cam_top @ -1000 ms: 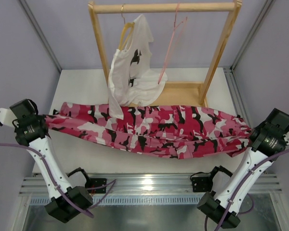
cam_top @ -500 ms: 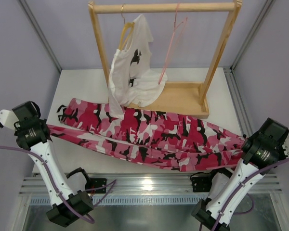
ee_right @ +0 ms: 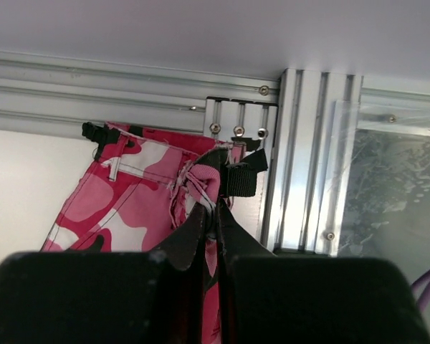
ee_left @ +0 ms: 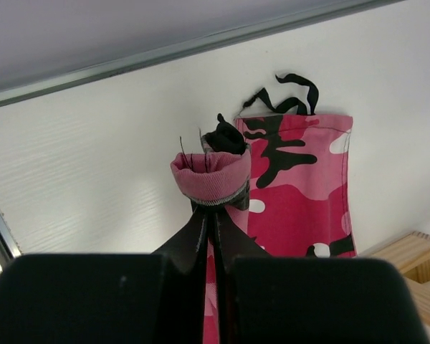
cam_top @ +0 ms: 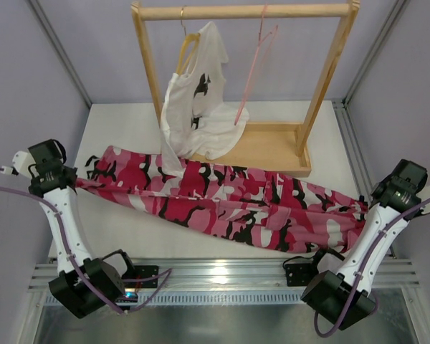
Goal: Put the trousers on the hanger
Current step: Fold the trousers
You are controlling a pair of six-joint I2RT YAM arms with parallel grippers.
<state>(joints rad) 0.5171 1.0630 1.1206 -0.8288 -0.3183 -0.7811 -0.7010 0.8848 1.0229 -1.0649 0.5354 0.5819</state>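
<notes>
The pink, white and black camouflage trousers point(cam_top: 222, 204) lie stretched across the table in front of the wooden rack point(cam_top: 272, 147). My left gripper point(cam_top: 70, 178) is shut on a rolled hem at their left end point(ee_left: 211, 179). My right gripper point(cam_top: 369, 208) is shut on the waistband at their right end point(ee_right: 201, 183). The thin pink wire hanger point(cam_top: 254, 68) hangs empty from the rack's top bar, right of centre, above and behind the trousers.
A white T-shirt with black print point(cam_top: 197, 107) hangs on a wooden hanger point(cam_top: 186, 46) on the left of the rack, its hem touching the trousers. The rack's base board sits behind the trousers. Metal frame rails point(ee_right: 301, 158) run close by the right gripper.
The trousers dropped from a taut, lifted band and now spread out flatter on the table. My left gripper and my right gripper moved down a little, both still gripping.
</notes>
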